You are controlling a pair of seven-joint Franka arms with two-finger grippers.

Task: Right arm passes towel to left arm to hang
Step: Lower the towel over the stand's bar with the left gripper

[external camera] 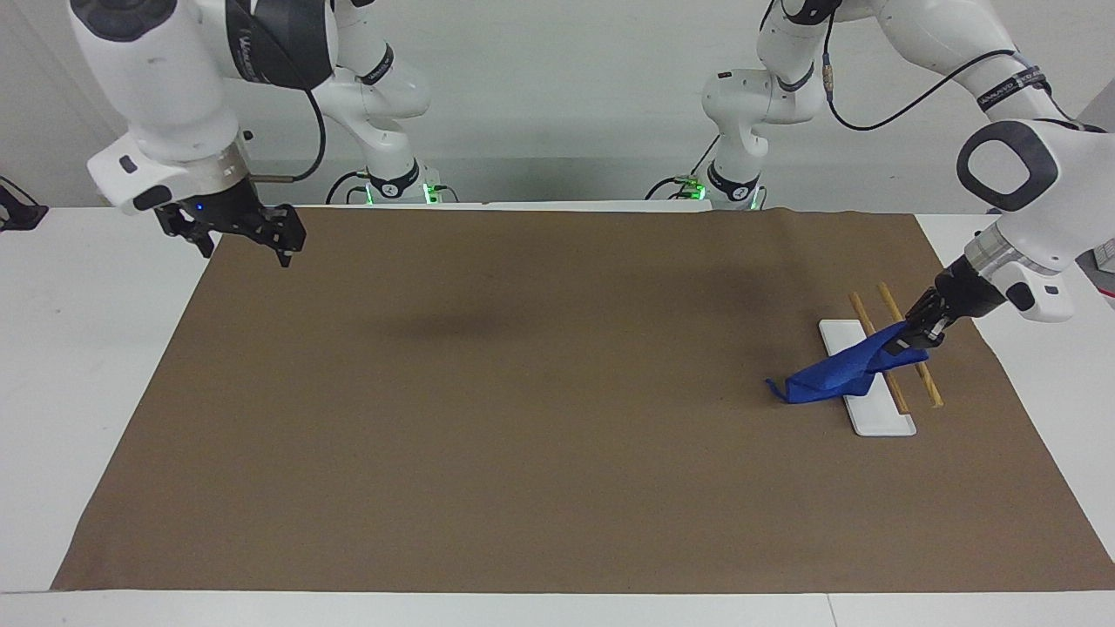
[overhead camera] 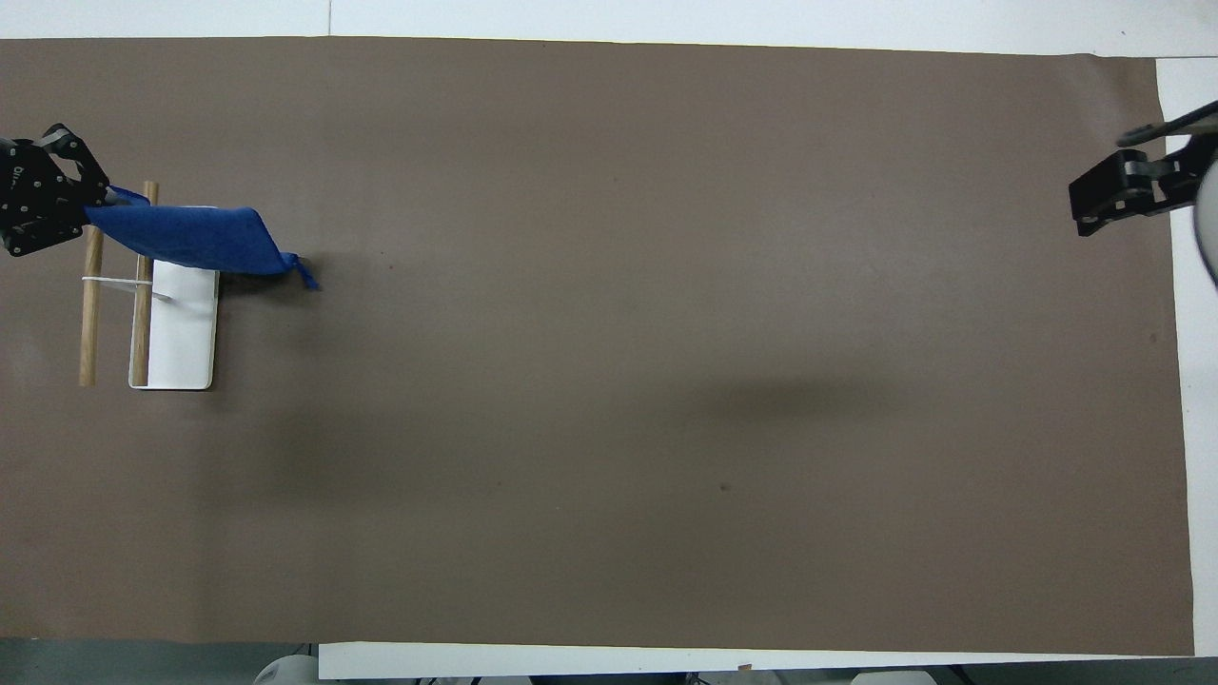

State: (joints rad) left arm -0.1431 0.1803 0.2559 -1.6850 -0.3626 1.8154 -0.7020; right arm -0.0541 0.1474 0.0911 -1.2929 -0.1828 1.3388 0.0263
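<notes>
Covering nearly the whole table (external camera: 52,392), a matte brown paper mat (external camera: 523,453) is the flat ground for everything here. Two glossy white arms with grey joint caps come next. The left arm (external camera: 1019,165) works at its own end of the table, over the rack, and is plainly the one placed for the hang. The right arm (external camera: 157,78) is still moving away at its own end, and its gripper (external camera: 248,235) hangs over the mat's corner with its black fingers spread and nothing between them.

The towel (external camera: 841,373) is a soft, deep blue cloth with a nap, folded into a long tapering shape. The left gripper (external camera: 916,335) is clamped on one end of it. From there it slopes down and away toward the right arm's end, lying across the rack's rails and base, and its free end droops to the mat just beside the base, with a small loop tag sticking out.

The rack (overhead camera: 176,333) is a smooth white rectangular base carrying two thin round wooden rails (overhead camera: 90,323), with a fine white wire crosspiece between them.

The move turns on this crossing: the rails run toward and away from the robots, while the towel's long axis lies square across them. In my judgement, the held end needs lowering on the rails' outer side before letting go, so the cloth drapes evenly over both.
</notes>
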